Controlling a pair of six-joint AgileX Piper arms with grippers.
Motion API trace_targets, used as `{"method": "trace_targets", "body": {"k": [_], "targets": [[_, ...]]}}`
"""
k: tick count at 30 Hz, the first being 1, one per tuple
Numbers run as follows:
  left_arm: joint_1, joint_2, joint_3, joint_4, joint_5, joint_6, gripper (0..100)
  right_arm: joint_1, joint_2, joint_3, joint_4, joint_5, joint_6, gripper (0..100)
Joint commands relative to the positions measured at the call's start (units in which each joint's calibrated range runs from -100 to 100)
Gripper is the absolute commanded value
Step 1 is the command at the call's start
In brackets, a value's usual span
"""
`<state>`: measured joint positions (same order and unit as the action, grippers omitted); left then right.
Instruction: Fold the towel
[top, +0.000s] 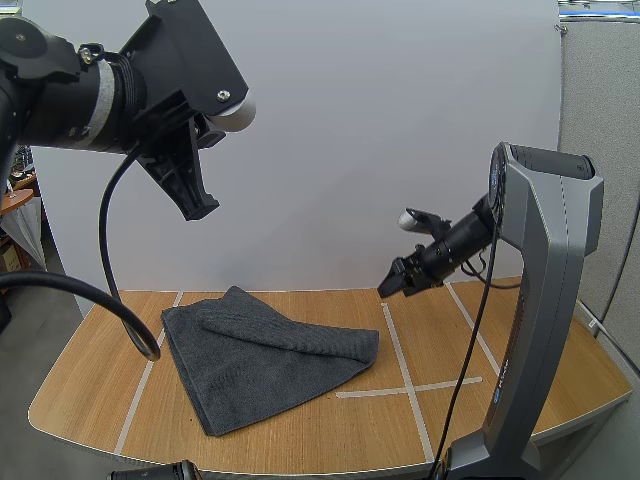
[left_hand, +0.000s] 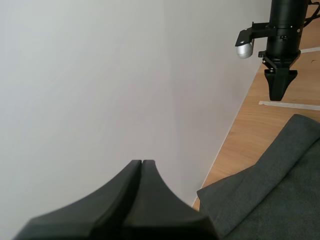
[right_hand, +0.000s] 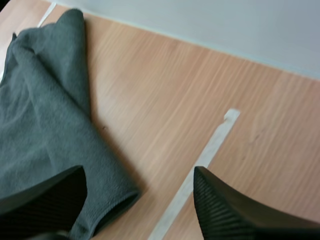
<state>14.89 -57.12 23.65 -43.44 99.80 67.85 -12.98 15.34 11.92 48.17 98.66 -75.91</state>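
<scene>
**High view.** The dark grey towel (top: 262, 365) is lying left of centre on the wooden table (top: 90, 390). One edge is turned over into a thick ridge across its top layer. The left gripper (top: 198, 208) is hanging well above the towel's left part, pointing mostly toward the white wall. The right gripper (top: 393, 285) is hovering over the table's far side, to the right of the towel and near a white tape line (top: 405, 370).

**Left wrist view.** The left gripper (left_hand: 142, 163) is showing its jaws pressed together as one dark wedge, pinching nothing. The towel (left_hand: 272, 200) is lying on the table (left_hand: 247, 135) below it. Beyond the towel, the right gripper (left_hand: 279, 92) is pointing down at the table.

**Right wrist view.** The right gripper (right_hand: 138, 171) is holding its jaws spread, their ribbed faces turned to each other with nothing between them. The towel (right_hand: 45, 115) is lying on the table (right_hand: 165, 85), its rolled end passing under one finger (right_hand: 45, 202). A tape strip (right_hand: 202, 160) is running beside the other.
</scene>
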Motion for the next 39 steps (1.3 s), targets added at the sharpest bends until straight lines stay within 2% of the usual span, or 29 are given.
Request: {"method": "trace_targets", "body": {"k": [1, 15, 21, 32, 39], "targets": [[-0.23, 0.7, -0.3, -0.7, 0.2, -0.3, 0, -0.7, -0.7, 6.0, 1.7, 1.3, -5.5, 100], [-0.23, 0.7, -0.3, -0.7, 0.2, -0.3, 0, 2.1, 1.3, 10.1, 2.5, 0.8, -8.4, 100], [-0.23, 0.7, -0.3, -0.7, 0.2, -0.3, 0, 1.9, 4.8, 10.1, 2.5, -0.3, -9.1, 100], [-0.23, 0.7, -0.3, -0.7, 0.2, -0.3, 0, 2.0, 5.1, 10.1, 2.0, -3.7, -10.5, 100], [-0.23, 0.7, -0.3, -0.7, 0.2, -0.3, 0, 1.9, 7.4, 10.1, -1.4, -3.4, -10.5, 100]]}}
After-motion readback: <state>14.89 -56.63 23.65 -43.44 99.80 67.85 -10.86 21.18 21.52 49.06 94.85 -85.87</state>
